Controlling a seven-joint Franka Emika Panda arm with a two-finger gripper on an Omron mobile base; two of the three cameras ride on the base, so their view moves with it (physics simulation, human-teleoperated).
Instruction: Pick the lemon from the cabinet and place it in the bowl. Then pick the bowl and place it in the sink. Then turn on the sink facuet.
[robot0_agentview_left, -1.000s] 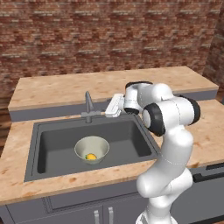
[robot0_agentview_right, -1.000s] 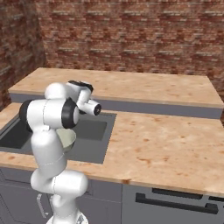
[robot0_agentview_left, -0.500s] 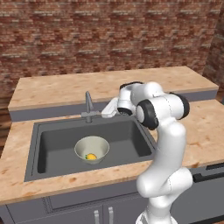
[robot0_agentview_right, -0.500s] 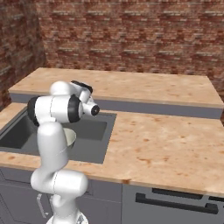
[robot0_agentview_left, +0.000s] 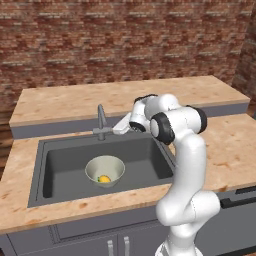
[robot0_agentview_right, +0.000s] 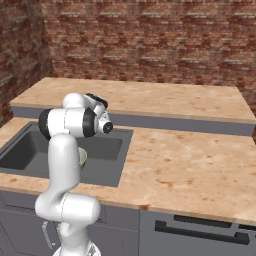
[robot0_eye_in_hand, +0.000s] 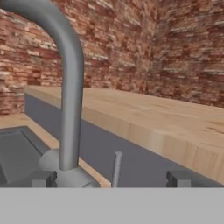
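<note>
Dark fingertips of your gripper (robot0_eye_in_hand: 111, 178) stand spread wide and hold nothing, flanking the thin lever at the base of the sink faucet (robot0_eye_in_hand: 70, 87), whose grey spout rises just ahead. Your arm reaches level over the sink (robot0_agentview_left: 65, 160), where the lemon (robot0_agentview_left: 104, 178) lies in the cream bowl (robot0_agentview_left: 105, 167).

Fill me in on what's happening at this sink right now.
The white robot arm has its open gripper right beside the sink faucet, empty and not gripping anything. In the hand view the spout rises close ahead, with the thin lever between the fingertips. The bowl sits in the sink with the lemon inside it. No water is running; turning on the tap looks like what's left.
</note>
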